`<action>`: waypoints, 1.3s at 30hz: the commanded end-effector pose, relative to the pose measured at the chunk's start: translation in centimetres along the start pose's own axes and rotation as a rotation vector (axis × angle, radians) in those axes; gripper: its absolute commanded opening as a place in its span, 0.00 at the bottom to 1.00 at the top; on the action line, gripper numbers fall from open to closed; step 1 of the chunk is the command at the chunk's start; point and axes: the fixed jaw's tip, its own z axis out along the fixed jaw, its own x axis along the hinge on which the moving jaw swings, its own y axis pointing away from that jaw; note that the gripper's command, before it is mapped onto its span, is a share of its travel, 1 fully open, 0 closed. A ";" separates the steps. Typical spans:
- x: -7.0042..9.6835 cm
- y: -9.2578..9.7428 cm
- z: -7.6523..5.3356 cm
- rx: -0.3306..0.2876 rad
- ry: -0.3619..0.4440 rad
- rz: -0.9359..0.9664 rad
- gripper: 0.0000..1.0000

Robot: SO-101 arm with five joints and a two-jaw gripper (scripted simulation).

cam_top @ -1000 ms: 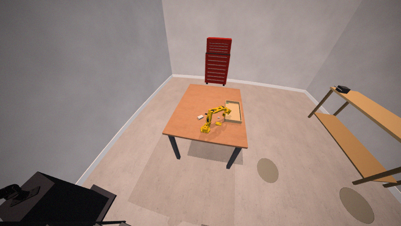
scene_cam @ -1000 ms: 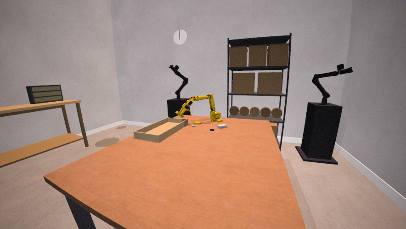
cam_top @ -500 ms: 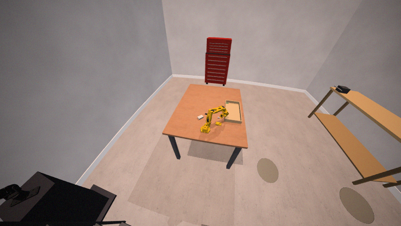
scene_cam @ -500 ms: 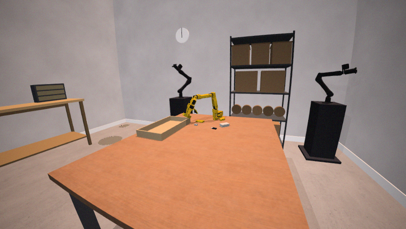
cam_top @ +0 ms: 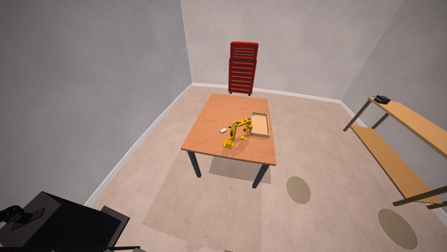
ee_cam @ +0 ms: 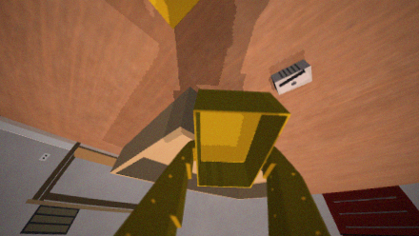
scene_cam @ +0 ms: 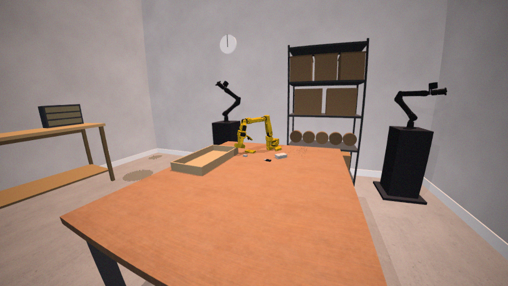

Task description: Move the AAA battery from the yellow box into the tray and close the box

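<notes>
My gripper (ee_cam: 229, 164) is shut on the yellow box base (ee_cam: 235, 138) and holds it above the table, just off the near corner of the tray (ee_cam: 157, 152). The base's open side faces the wrist camera and I see nothing inside it. In the top and exterior views the gripper (cam_top: 248, 126) (scene_cam: 241, 142) hangs beside the shallow tan tray (cam_top: 260, 124) (scene_cam: 204, 159). The yellow lid (cam_top: 243, 137) (scene_cam: 250, 151) lies flat on the table near the arm's base, and its corner shows in the wrist view (ee_cam: 173, 9). I cannot see the AAA battery in any view.
A small grey-white slotted block (ee_cam: 291, 77) (scene_cam: 245, 155) lies on the table near the gripper. A white box (cam_top: 223, 130) (scene_cam: 280, 155) and a small dark piece (scene_cam: 267, 160) lie on the arm's other side.
</notes>
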 end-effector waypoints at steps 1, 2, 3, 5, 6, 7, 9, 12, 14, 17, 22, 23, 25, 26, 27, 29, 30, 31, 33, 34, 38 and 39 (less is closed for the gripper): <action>0.2 0.2 -1.6 -0.003 0.023 -0.001 0.22; -0.1 0.2 -1.6 -0.001 0.007 -0.001 0.22; -0.3 0.2 -1.6 0.000 -0.008 -0.001 0.22; -0.8 0.2 -1.6 0.002 -0.038 -0.001 0.22; -1.0 0.1 -1.6 0.003 -0.052 -0.001 0.22; -1.2 0.1 -1.7 0.004 -0.066 -0.001 0.22; -1.6 0.1 -1.7 0.006 -0.091 -0.001 0.22; -1.8 0.1 -1.7 0.007 -0.103 -0.001 0.22; -2.2 0.1 -1.7 0.009 -0.125 -0.001 0.22; -2.7 0.0 -1.8 0.011 -0.155 -0.001 0.22; -3.3 0.0 -1.9 0.014 -0.192 -0.001 0.22; -3.3 0.0 -1.9 0.014 -0.198 -0.001 0.22; -3.5 0.0 -2.0 0.015 -0.209 -0.001 0.22; -3.6 -0.1 -2.0 0.015 -0.213 -0.001 0.22; -3.6 -0.1 -2.0 0.015 -0.213 -0.001 0.22; -3.6 -0.1 -2.0 0.016 -0.217 -0.001 0.22; -3.7 -0.1 -2.0 0.016 -0.220 -0.001 0.22; -3.7 -0.1 -2.0 0.016 -0.223 -0.001 0.22; -3.8 -0.1 -2.0 0.016 -0.228 -0.001 0.22; -3.8 -0.1 -2.0 0.017 -0.230 -0.001 0.22; -3.9 -0.1 -2.0 0.017 -0.234 -0.001 0.22; -3.9 -0.1 -2.1 0.017 -0.235 -0.001 0.22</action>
